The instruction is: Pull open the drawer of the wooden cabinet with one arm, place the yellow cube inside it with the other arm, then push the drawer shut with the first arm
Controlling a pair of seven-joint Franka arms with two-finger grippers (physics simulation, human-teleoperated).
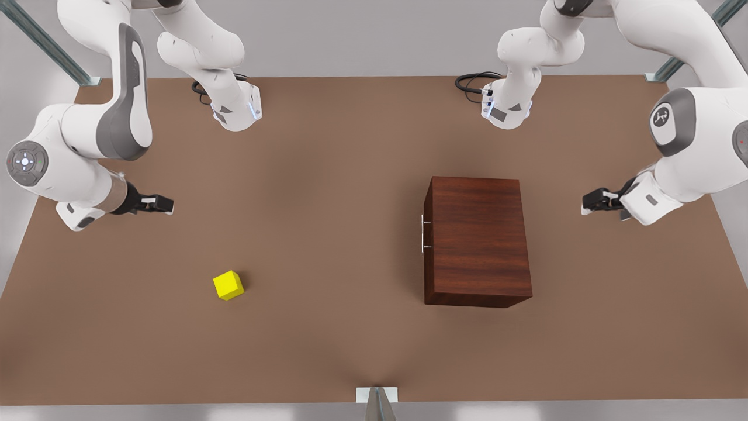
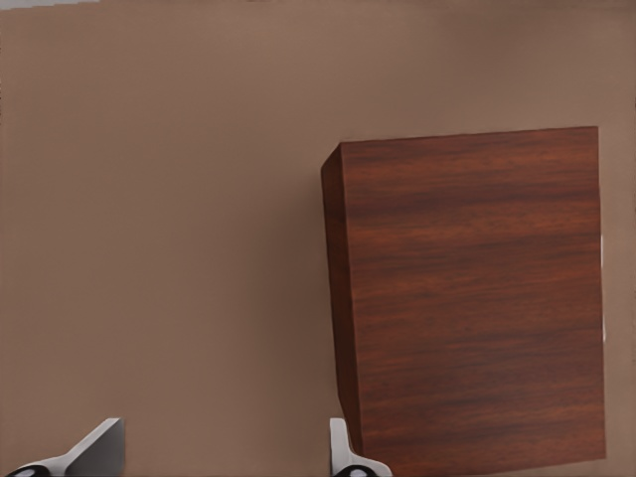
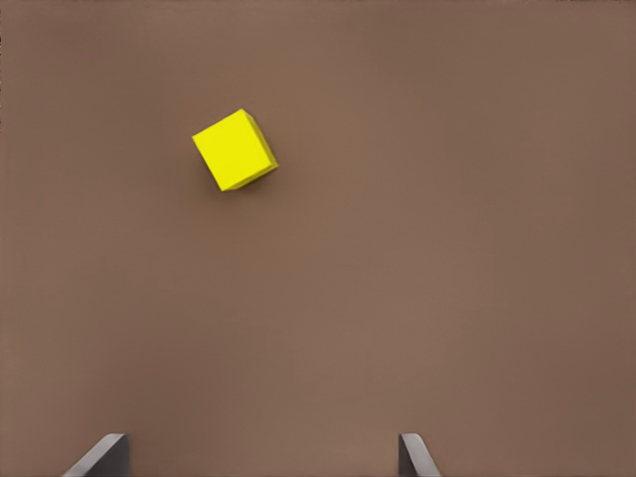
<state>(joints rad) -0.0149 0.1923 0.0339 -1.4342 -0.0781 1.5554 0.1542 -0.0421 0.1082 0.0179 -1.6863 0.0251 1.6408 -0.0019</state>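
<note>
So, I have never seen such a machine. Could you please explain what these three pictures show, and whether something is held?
Two white robot arms work over a brown table. One picture looks down on the whole scene; the other two come from cameras on the wrists. The left gripper, at the front view's right, is open beside the wooden cabinet, whose drawer is shut, its silver handle facing the middle. The right gripper, at the front view's left, is open near the yellow cube. Nothing is held.

You see two big white arms with round, smooth joints and dark grey patches. Each ends in a small black gripper with pale fingertips (image 2: 99, 449). Black cables loop by the white bases. One joint has a round grey disc.
</note>
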